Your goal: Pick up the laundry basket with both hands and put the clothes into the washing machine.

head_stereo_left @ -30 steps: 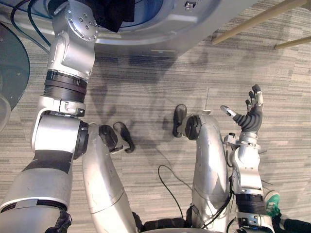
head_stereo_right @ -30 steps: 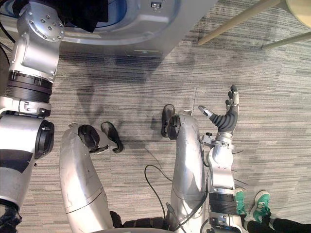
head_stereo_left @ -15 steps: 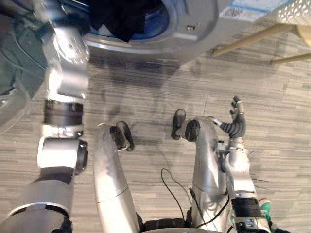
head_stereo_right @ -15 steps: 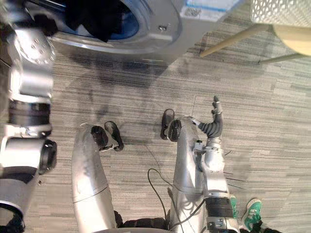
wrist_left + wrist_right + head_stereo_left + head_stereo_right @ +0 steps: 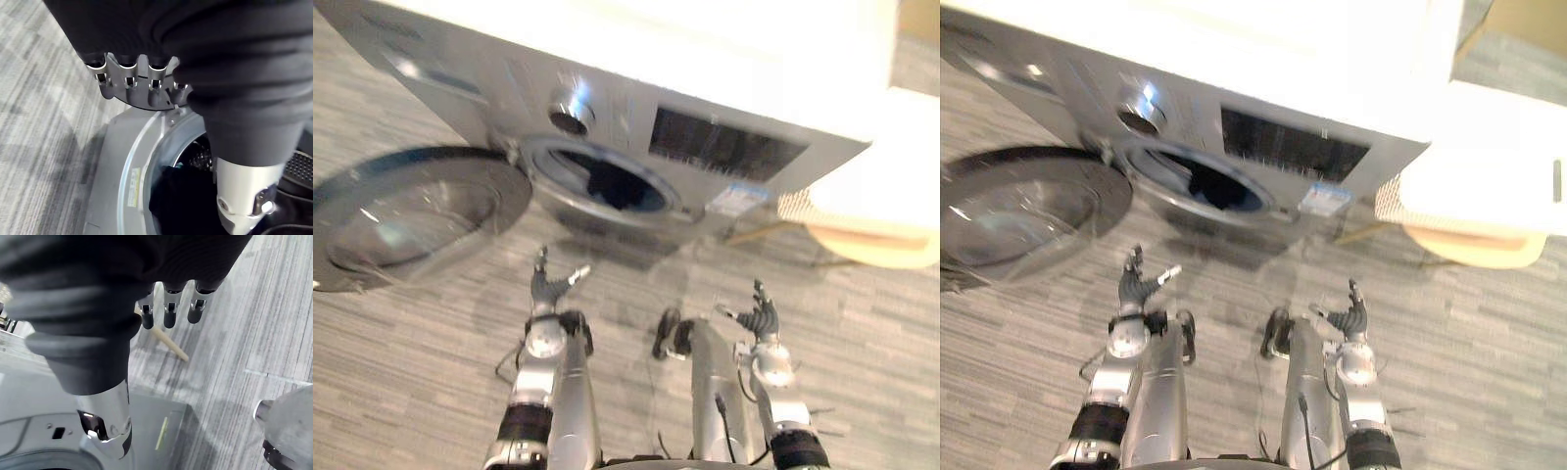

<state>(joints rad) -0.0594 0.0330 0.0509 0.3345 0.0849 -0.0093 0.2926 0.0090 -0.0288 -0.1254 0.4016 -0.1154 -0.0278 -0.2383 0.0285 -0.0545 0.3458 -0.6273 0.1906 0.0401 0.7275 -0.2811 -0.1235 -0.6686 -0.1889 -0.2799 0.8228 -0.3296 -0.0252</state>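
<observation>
The silver washing machine [image 5: 724, 147] stands ahead with its round door [image 5: 411, 211] swung wide to the left. Dark clothes [image 5: 181, 200] lie inside the drum [image 5: 607, 186]. My left hand [image 5: 546, 290] is raised low in front of the drum, fingers [image 5: 139, 81] straight, thumb spread, holding nothing. My right hand [image 5: 761, 321] is up at the same height on the right, fingers [image 5: 168, 313] relaxed and empty. A white perforated laundry basket [image 5: 1400, 196] rests to the right of the machine.
The basket sits on a round tan stool [image 5: 1474, 245] with wooden legs [image 5: 168, 345] beside the machine's right corner. Grey striped carpet [image 5: 401, 372] runs under both arms. The open door takes up the floor space at the left.
The whole picture has shifted: the camera now looks forward and down at the full machine front. My left arm has come back out of the drum and risen a little; the right hand stays raised and open.
</observation>
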